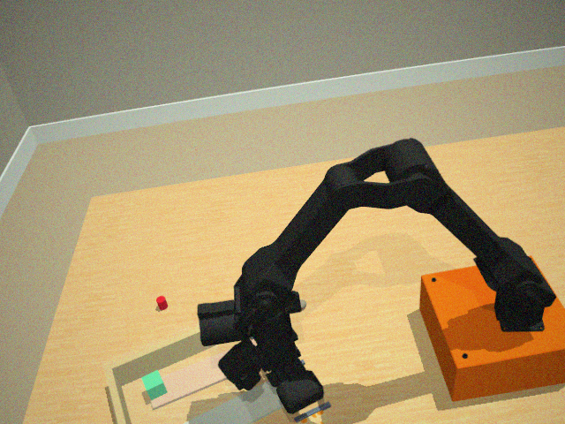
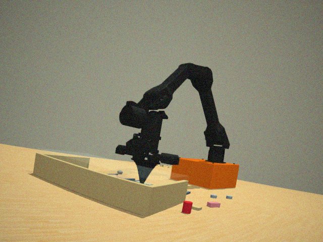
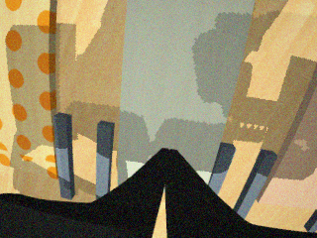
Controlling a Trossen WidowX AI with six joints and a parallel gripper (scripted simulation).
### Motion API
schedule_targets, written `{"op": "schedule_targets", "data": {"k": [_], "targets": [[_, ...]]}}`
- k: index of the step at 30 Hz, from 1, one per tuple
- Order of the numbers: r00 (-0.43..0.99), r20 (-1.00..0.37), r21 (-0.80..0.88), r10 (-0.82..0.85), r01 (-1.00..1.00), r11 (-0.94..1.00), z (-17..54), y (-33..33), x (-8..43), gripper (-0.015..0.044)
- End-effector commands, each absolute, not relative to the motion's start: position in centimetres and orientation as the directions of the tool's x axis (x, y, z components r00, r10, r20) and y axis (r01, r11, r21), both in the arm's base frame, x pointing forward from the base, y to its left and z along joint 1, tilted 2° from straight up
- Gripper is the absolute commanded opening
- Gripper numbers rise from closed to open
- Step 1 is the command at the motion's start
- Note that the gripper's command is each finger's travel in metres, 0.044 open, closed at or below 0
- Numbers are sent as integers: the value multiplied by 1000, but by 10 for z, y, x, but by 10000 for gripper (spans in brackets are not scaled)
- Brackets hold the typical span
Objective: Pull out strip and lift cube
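Note:
My gripper is shut and empty, pointing down with its tips at the near end of the pale grey-blue strip. I cannot tell whether they touch it. A pale pink strip lies beside it, with a green cube at its far end. No label can be made out on the cube. A yellow strip with orange dots lies on the other side in the wrist view. The far end of the grey-blue strip is outside these views, and the arm hides parts of the strips.
Low blue bars flank the strips. A tan wall stands around the far end. A red cylinder is outside it. A grey pebble, a pink block and the orange base also show.

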State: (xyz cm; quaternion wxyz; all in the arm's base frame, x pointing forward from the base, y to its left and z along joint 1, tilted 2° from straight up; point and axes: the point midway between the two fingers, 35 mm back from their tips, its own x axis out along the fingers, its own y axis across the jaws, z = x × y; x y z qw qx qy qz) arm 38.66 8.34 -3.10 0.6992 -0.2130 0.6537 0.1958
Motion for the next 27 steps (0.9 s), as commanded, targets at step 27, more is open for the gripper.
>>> {"op": "schedule_targets", "data": {"k": [27], "targets": [[67, -998, -38, -1, -556, 831, -35, 84, 387, 0]]}}
